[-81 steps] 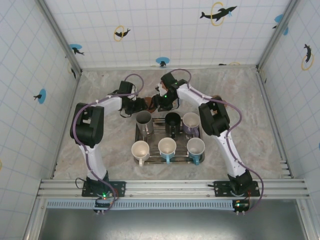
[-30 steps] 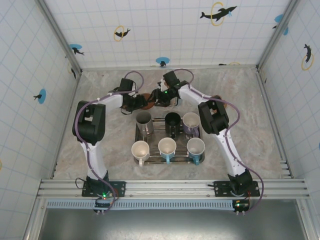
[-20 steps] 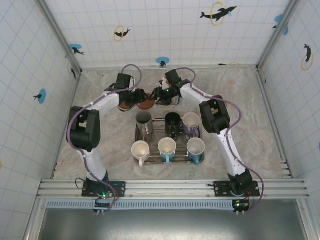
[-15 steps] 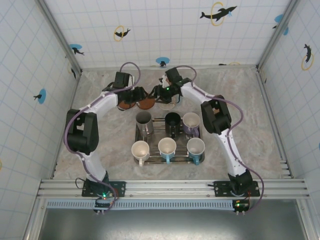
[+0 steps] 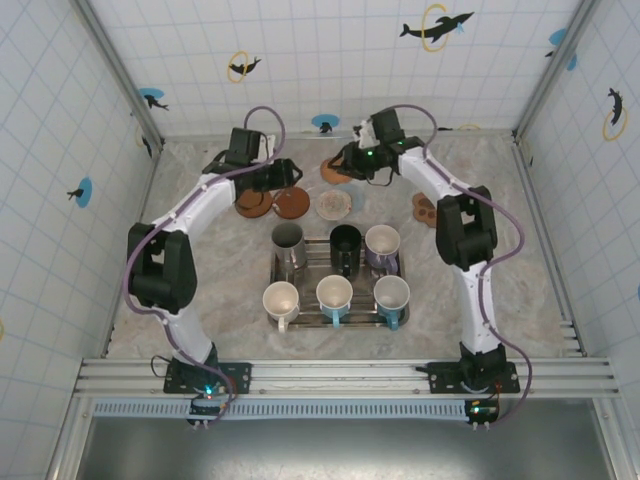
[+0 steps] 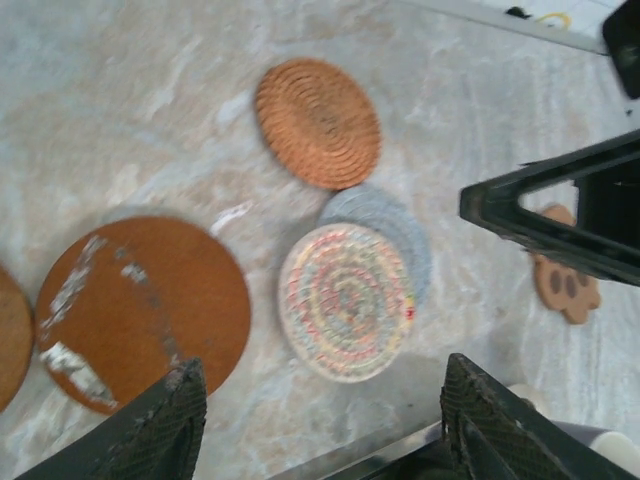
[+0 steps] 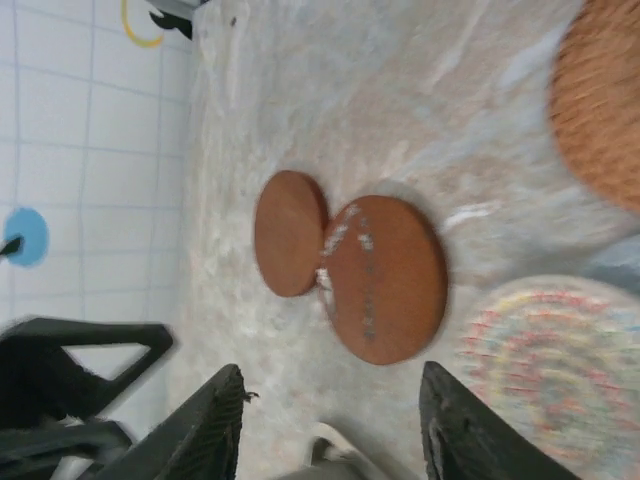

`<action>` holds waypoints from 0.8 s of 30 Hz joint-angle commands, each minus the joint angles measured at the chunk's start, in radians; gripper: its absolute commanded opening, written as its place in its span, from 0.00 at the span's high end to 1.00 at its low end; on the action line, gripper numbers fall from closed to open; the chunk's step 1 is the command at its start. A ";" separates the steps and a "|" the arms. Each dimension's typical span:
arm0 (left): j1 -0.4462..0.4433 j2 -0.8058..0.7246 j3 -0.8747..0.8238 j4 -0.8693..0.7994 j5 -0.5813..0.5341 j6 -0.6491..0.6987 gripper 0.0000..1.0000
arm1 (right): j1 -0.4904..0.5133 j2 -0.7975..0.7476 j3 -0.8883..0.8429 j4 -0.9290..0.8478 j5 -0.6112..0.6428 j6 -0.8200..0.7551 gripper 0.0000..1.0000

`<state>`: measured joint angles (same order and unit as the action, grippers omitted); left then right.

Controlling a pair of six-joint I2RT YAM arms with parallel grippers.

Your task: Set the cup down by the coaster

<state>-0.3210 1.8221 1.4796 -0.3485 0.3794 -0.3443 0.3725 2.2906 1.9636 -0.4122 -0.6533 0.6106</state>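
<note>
Several cups stand in a wire rack (image 5: 275,270) mid-table: a steel cup (image 5: 288,240), a black cup (image 5: 346,240), a pale purple cup (image 5: 382,241) and one white and two blue-handled ones in front. Just behind the rack lie two brown round coasters (image 5: 253,205) (image 5: 292,203), a multicolour woven coaster (image 5: 331,203) (image 6: 345,300) and an orange woven coaster (image 5: 335,170) (image 6: 318,122). My left gripper (image 5: 278,176) (image 6: 325,440) hovers open above the coasters, holding nothing. My right gripper (image 5: 350,160) (image 7: 330,430) hangs open and bare above the orange coaster.
A paw-shaped coaster (image 5: 425,208) (image 6: 565,285) lies right of the group. A grey coaster (image 6: 400,225) sits partly under the multicolour one. Tiled walls close the back and both sides. Bare marble stretches left and right of the rack.
Both grippers have left the brown coasters and drawn back toward the far wall, the right one moving right. The multicolour coaster now lies uncovered.
</note>
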 commanded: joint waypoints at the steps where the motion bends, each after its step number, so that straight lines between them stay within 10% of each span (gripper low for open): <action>1: -0.029 0.048 0.081 -0.040 0.019 0.040 0.39 | -0.033 -0.076 -0.054 0.008 0.020 -0.031 0.69; 10: -0.107 0.221 0.298 -0.145 0.022 0.060 0.46 | -0.070 -0.009 0.023 -0.158 0.102 -0.160 0.99; 24: -0.173 0.445 0.447 -0.221 0.007 0.020 0.92 | -0.033 0.182 0.201 -0.339 0.243 -0.292 1.00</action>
<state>-0.4850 2.2322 1.8862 -0.5400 0.3779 -0.3161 0.3260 2.4271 2.0983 -0.6975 -0.4377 0.3527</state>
